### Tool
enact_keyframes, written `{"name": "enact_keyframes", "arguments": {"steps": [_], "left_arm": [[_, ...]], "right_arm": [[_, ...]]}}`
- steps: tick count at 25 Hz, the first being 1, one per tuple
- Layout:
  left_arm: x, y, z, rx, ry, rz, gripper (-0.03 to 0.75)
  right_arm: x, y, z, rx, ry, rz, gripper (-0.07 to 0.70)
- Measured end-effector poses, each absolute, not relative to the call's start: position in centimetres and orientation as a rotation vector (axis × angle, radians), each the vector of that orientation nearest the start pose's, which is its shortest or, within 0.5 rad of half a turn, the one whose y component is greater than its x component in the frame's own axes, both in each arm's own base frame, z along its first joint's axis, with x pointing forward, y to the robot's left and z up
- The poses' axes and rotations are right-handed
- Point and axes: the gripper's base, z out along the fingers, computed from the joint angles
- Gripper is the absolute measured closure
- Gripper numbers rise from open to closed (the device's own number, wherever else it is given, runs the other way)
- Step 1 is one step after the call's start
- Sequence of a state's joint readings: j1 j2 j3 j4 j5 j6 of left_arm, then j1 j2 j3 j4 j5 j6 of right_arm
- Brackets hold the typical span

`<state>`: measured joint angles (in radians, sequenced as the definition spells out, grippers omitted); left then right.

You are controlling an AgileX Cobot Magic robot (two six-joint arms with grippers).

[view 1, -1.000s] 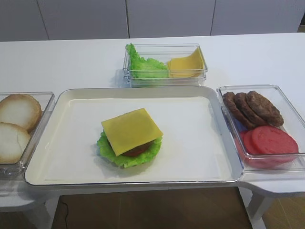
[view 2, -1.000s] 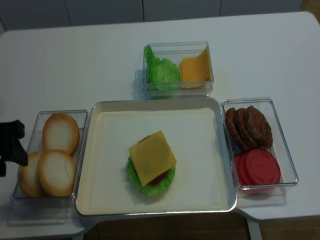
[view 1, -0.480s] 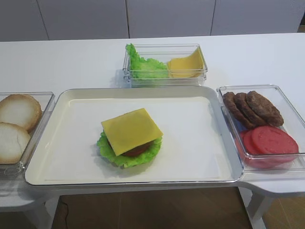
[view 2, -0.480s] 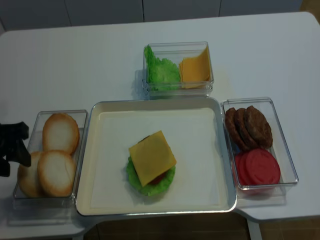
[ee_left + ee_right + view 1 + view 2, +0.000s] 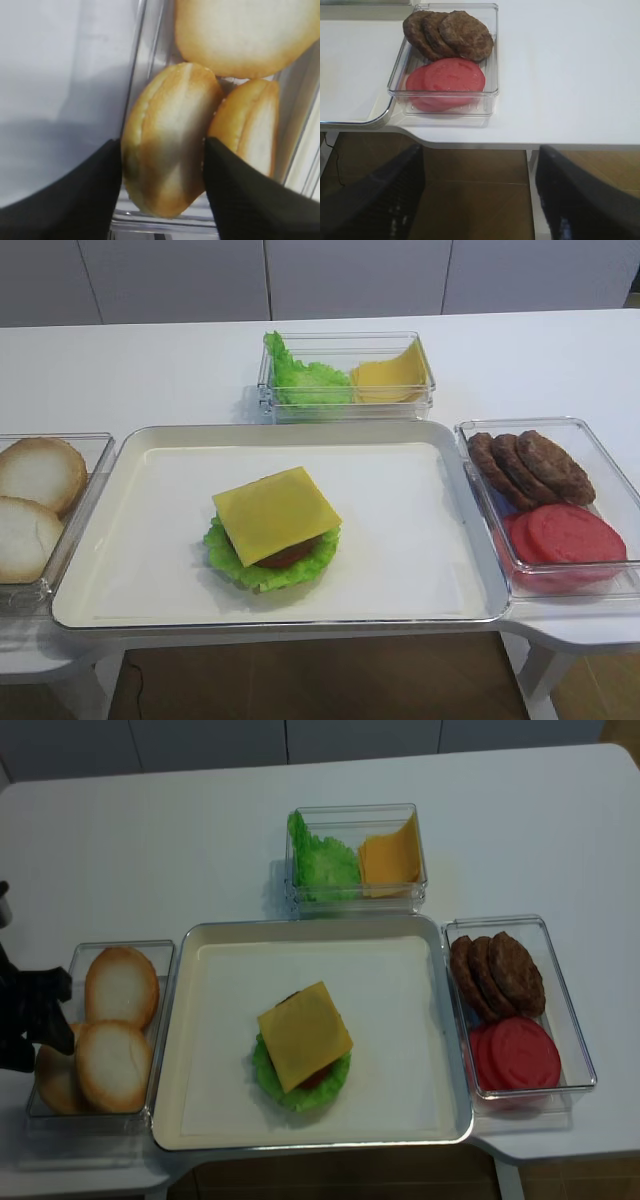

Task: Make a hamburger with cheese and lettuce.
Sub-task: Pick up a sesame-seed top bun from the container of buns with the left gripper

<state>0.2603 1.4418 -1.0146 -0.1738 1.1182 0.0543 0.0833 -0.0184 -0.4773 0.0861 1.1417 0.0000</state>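
This looks like a lab bench staged as a kitchen counter. A bare white table (image 5: 520, 810) carries a metal tray (image 5: 175, 1020) at the centre, with clear plastic bins around it: buns (image 5: 120, 985) at 9 o'clock, patties (image 5: 497, 973) and tomato slices (image 5: 515, 1055) at 3 o'clock, greens (image 5: 322, 863) and cheese slices (image 5: 388, 858) at 12 o'clock. Plain grey panels (image 5: 350, 275) stand behind, brown floor (image 5: 330, 680) below.
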Motion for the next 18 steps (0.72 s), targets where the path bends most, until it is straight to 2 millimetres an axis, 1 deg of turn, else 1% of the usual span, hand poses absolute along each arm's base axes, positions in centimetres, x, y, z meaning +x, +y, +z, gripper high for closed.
{"name": "enact_keyframes", "arguments": {"steps": [3,9,18], "left_arm": [[25.12,5.28,25.57,-0.395,2.974,-0.189,0.34],[25.09,5.46,25.54,-0.383,2.978,-0.158,0.41],[25.46,5.58,24.84,-0.387,3.001,-0.16,0.419]], "right_arm": [[-0.94,0.64,26.47,-0.097,2.128,0.154,0.092],[-0.94,0.64,26.47,-0.097,2.128,0.154,0.092],[-0.94,0.64,26.47,-0.097,2.128,0.154,0.092]]}}
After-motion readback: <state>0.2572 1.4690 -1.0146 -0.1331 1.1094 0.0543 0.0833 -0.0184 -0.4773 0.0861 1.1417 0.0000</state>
